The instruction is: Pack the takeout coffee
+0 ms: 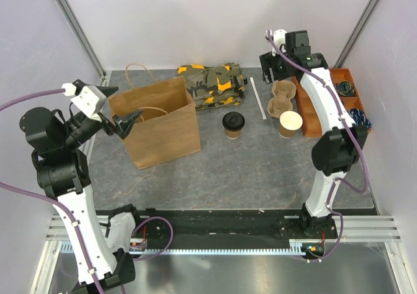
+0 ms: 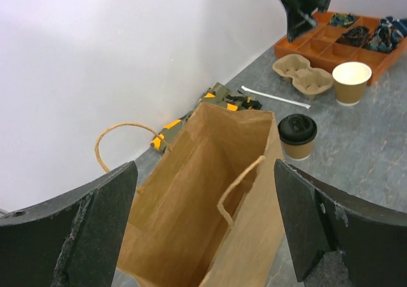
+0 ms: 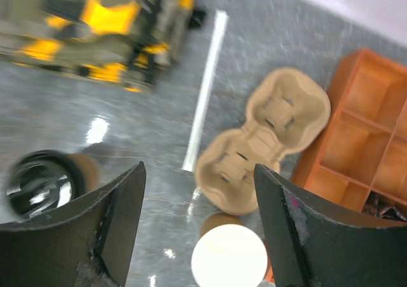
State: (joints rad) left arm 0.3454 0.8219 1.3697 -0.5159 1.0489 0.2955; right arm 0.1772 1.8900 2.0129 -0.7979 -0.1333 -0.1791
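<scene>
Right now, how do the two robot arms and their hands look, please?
Both arms are built of white tubular links with chunky black joints: the left arm and the right arm. A purple cable runs along each arm. The left hand and the right hand each have two broad black fingers, scuffed grey at the edges.

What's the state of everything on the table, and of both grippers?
paper bag: upright, mouth open, nothing visible inside
takeout coffee: lidded, upright, outside the bag
lidless cup: upright, uncovered
carrier tray: both wells empty
camouflage cloth: folded
straw: lying flat
left gripper: open, holding nothing
right gripper: open, holding nothing
</scene>
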